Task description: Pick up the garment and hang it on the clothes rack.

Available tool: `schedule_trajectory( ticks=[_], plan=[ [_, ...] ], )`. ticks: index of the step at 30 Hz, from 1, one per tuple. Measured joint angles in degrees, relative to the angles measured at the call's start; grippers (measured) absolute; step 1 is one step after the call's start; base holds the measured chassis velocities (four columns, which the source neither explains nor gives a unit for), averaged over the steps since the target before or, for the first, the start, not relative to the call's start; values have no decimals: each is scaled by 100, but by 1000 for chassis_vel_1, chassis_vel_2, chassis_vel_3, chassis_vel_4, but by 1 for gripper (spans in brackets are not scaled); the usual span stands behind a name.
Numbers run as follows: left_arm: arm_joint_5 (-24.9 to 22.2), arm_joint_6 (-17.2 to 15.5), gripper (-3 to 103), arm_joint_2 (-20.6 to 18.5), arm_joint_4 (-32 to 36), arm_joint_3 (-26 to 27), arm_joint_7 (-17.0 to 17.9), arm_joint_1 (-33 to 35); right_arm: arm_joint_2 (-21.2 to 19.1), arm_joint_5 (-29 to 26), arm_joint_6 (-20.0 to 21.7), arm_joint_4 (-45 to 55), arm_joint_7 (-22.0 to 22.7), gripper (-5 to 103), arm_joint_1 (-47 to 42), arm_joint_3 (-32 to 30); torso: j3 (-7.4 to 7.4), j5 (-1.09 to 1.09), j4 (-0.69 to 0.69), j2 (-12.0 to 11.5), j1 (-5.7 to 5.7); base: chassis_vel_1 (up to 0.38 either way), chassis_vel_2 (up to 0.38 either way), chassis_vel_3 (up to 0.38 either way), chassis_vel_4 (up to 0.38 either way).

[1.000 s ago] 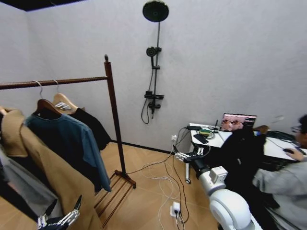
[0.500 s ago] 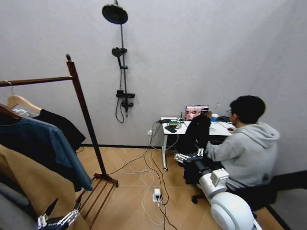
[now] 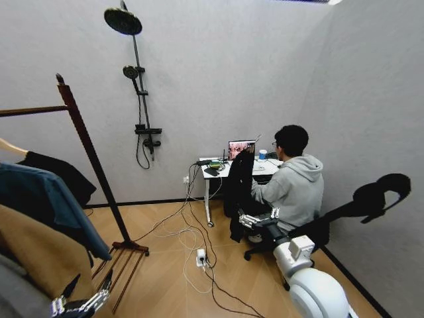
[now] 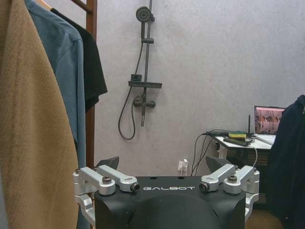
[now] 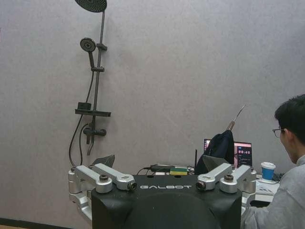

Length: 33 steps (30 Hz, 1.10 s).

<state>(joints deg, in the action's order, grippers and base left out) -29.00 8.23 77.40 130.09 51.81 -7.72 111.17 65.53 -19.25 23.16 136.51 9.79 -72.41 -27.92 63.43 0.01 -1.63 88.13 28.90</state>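
The garment (image 3: 238, 189), black, hangs by the white desk (image 3: 218, 169), beside a seated person; the left wrist view has it (image 4: 289, 157) at the frame's edge. In the right wrist view it (image 5: 220, 147) hangs from a pale wooden hanger with a metal hook (image 5: 239, 111). The clothes rack (image 3: 87, 159), dark red-brown, stands at the left, its post (image 4: 90, 71) close to the left arm. My right gripper (image 3: 256, 217) is held out low toward the garment, open and empty (image 5: 155, 164). My left gripper (image 3: 81, 303) stays low by the rack, open and empty (image 4: 162, 164).
A teal-blue shirt (image 3: 46, 199), a tan coat (image 3: 33, 262) and a black top (image 3: 56, 173) hang on the rack. A person in a grey hoodie (image 3: 295, 189) sits at the desk with a laptop (image 3: 241, 149). Cables and a power strip (image 3: 201, 257) lie on the floor. A shower fixture (image 3: 139, 99) hangs on the wall.
The whole picture has shifted left, so the camera has turned right: the rack slid to the left edge, the desk and person came to the middle. Both arms hold the same pose.
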Motion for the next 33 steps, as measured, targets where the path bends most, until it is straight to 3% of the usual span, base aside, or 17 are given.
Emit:
schedule_trajectory(
  ticks=[33],
  plan=[
    [0,0,100,0,0,0,-1,0,25,64,-67,-257,-85,100,169,198,1,-3,0,-1,2,186,-190,-187,189]
  ],
)
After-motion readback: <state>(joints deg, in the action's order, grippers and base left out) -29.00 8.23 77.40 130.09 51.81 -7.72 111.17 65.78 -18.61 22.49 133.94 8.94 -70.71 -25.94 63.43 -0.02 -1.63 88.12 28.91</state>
